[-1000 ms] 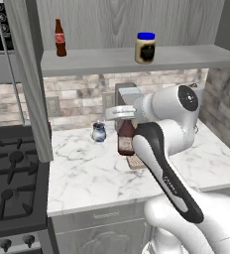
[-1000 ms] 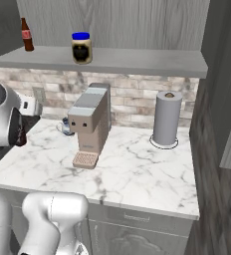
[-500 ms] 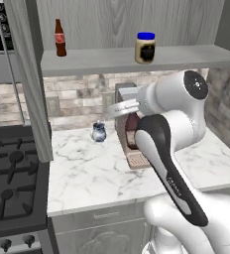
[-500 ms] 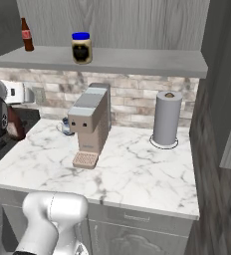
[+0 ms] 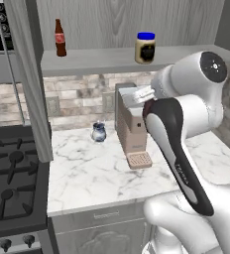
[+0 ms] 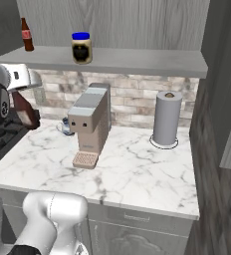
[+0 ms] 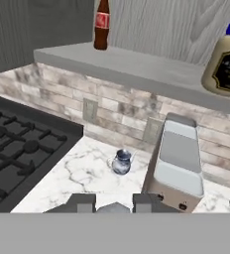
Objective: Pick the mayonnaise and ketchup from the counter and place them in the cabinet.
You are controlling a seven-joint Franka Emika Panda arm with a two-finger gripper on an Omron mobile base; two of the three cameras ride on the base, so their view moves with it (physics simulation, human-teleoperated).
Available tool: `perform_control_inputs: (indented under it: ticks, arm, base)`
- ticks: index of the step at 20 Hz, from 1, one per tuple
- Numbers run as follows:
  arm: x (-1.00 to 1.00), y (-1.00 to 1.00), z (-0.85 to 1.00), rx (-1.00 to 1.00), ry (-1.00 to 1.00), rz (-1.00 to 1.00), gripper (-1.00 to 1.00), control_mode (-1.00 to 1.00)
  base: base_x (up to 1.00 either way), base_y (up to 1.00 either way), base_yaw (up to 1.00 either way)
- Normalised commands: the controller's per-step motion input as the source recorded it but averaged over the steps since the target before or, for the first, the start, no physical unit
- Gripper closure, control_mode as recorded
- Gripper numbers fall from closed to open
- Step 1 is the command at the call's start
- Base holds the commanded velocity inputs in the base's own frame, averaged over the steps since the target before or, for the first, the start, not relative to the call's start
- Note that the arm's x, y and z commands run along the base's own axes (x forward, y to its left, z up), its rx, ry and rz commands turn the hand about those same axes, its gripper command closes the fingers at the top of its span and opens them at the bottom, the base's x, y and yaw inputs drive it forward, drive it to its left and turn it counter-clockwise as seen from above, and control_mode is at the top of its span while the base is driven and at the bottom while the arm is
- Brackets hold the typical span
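Ketchup (image 6: 26, 110) hangs in the air to the left of the coffee machine (image 6: 91, 121), a squat dark reddish-brown bottle tilted off upright. Its upper end is tucked under the white hand of the arm. In the right base view it sits clear of the counter (image 6: 137, 169), at about the height of the machine's upper half and well apart from the machine's side. The gripper (image 7: 114, 202) is drawn in narrow, and its jaws are clamped on the bottle. In the hand view the two dark fingertips (image 7: 82, 201) stand close together at the bottom edge, and the bottle itself cannot be made out between them. In the left base view the arm's dark elbow covers only the right edge of the coffee machine's front and hides the grip.

Mayonnaise (image 5: 145, 47) stands upright on the long pale shelf board of the cabinet (image 5: 97, 60). It is above the coffee machine and slightly to its right, with its blue lid on top and its dark label facing outward. A slim red-labelled bottle (image 5: 60, 37) stands on the same shelf, far to the left of the machine and well apart from the jar.

On the counter, a small glass jug (image 5: 98, 132) sits just to the left of the coffee machine, near the brick backsplash. A paper towel roll (image 6: 166, 119) stands upright to the machine's right, well apart from it. A black stove (image 5: 13, 178) adjoins the counter further left of the machine, past the jug.
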Motion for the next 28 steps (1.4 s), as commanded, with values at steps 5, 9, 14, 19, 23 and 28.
perform_control_inputs:
  ticks: [5, 9, 14, 19, 23, 28]
  arm:
    - [0.0, -0.46, 0.38, -0.09, -0.05, 0.0, 1.0, -1.0]
    - [0.0, -0.37, 0.36, -0.1, -0.07, 0.0, 1.0, -1.0]
    - [0.0, -0.31, 0.29, -0.1, -0.09, 0.02, 1.0, -1.0]
    - [0.0, -0.2, 0.15, -0.06, -0.11, 0.03, 1.0, -1.0]
    - [0.05, -0.25, 0.01, -0.08, -0.09, 0.01, 1.0, -1.0]
    - [0.19, -0.26, 0.05, -0.06, -0.06, 0.01, 1.0, -1.0]
  base:
    - [0.0, 0.0, 0.0]
    - [0.0, 0.0, 0.0]
    - [0.0, 0.0, 0.0]
    - [0.0, 0.0, 0.0]
    - [0.0, 0.0, 0.0]
    - [0.0, 0.0, 0.0]
